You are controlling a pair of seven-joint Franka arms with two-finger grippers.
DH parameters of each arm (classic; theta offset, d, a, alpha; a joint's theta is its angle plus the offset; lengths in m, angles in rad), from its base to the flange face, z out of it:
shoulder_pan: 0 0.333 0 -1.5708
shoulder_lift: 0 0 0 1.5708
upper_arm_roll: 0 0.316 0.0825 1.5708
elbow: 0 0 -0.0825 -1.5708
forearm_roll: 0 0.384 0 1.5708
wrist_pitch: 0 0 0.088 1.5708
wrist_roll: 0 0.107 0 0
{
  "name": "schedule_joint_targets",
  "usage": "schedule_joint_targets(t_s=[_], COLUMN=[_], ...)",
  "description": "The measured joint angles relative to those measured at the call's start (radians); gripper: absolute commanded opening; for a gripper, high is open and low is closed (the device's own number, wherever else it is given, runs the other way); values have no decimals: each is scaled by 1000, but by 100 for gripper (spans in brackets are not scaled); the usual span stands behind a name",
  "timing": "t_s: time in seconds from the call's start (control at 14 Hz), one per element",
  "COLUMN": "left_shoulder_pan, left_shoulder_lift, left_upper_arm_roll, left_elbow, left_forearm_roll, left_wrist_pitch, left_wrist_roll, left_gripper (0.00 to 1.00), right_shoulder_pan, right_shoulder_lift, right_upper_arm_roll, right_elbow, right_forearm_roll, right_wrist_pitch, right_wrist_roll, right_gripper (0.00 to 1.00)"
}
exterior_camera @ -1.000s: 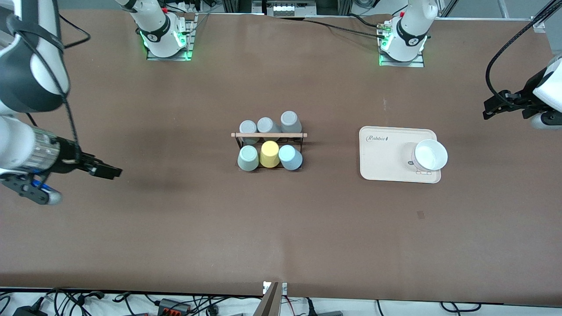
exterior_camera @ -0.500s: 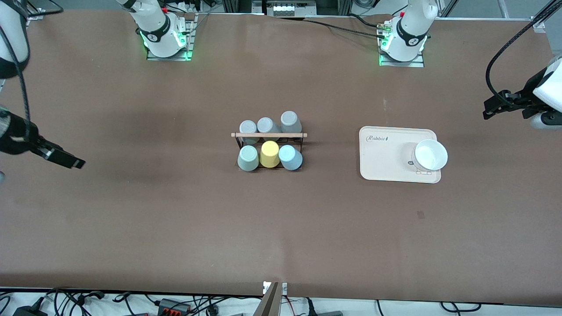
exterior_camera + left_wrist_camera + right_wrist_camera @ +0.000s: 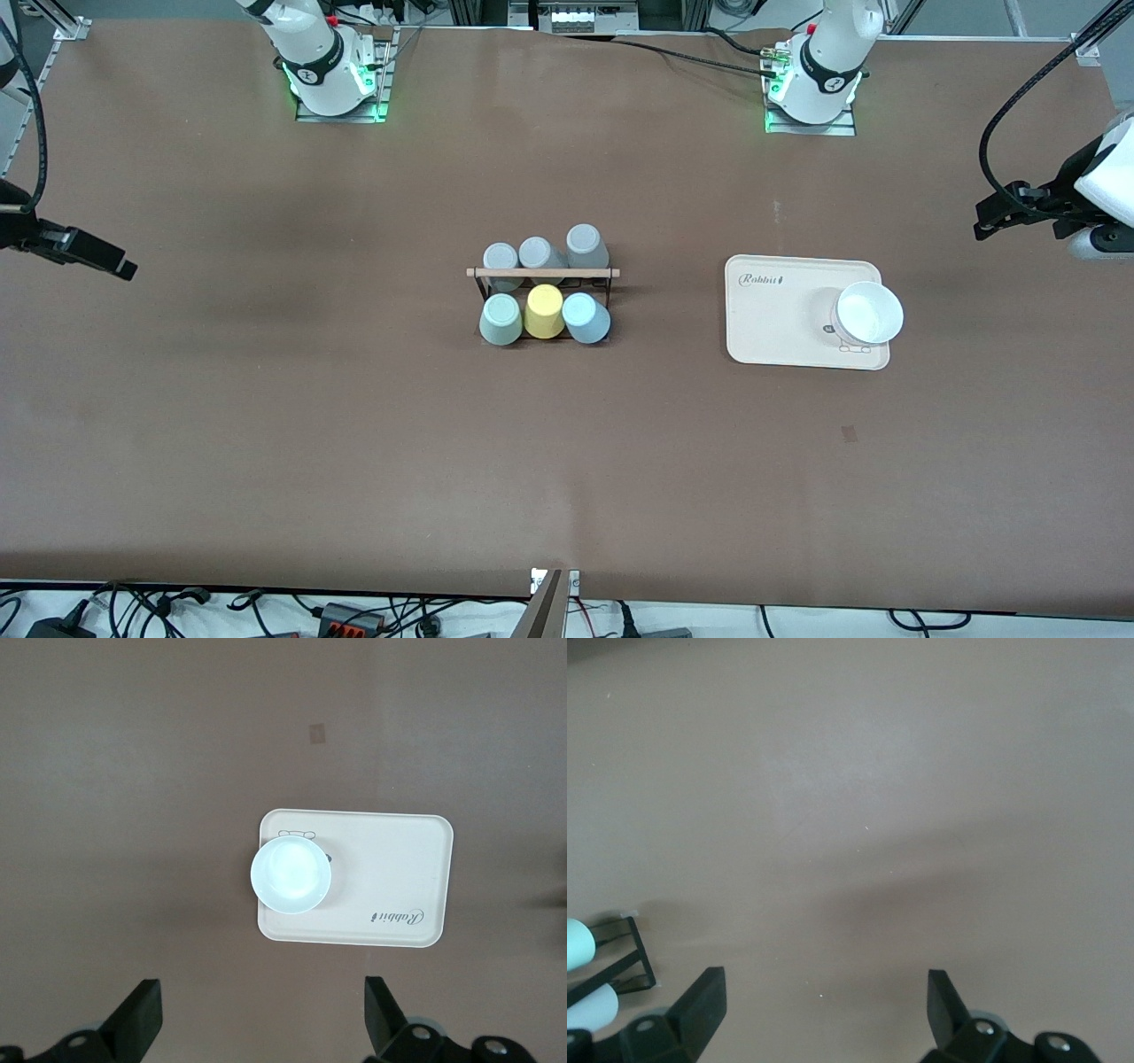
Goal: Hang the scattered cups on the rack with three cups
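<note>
The cream tray (image 3: 780, 310) has the word "Rabbit" written in one corner. A white bowl (image 3: 869, 313) sits on the tray, at the end closest to the left arm's side of the worktop (image 3: 354, 461).

The black wire rack (image 3: 543, 292) stands in the middle of the worktop. It has a wooden rod (image 3: 543, 273) across its top. Six cups sit upside down on it in two rows. In the row nearer the front camera are the mint green cup (image 3: 500, 319), a yellow cup (image 3: 544, 311) and the light blue cup (image 3: 586, 317). The yellow one is between the other two. In the farther row are three grey cups (image 3: 540, 251).

The right hand (image 3: 111, 263) hangs over bare worktop at the right arm's end, well apart from the rack. Its fingers (image 3: 700, 1005) are spread wide and hold nothing. One corner of the rack peeks into the right wrist view.

The left hand (image 3: 992, 220) hangs over the left arm's end of the worktop, near the tray and well apart from the rack. Its fingers (image 3: 142, 1020) are spread wide too and hold nothing.
</note>
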Motion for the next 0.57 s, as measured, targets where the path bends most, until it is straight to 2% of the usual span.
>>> schedule_joint_targets(t_s=[0.14, 0.36, 0.57], left_shoulder_pan=[-2, -4, -4], left_shoulder_lift=[-3, -16, -23], left_upper_arm_roll=[-6, -23, -28], left_elbow=[0, 0, 0], left_forearm_roll=[-2, -60, -69], left_wrist_pitch=[-14, -34, -35], left_wrist_roll=[0, -9, -10], left_gripper=[100, 100, 100], right_shoulder_pan=[-1, -2, -2], right_shoulder_lift=[-23, -37, -37], right_upper_arm_roll=[1, 6, 21], right_elbow=[-24, -40, -45], right_forearm_roll=[-9, -81, -93], right_wrist_pitch=[4, 6, 9], right_wrist_roll=[-7, -15, -17], right_gripper=[100, 100, 100])
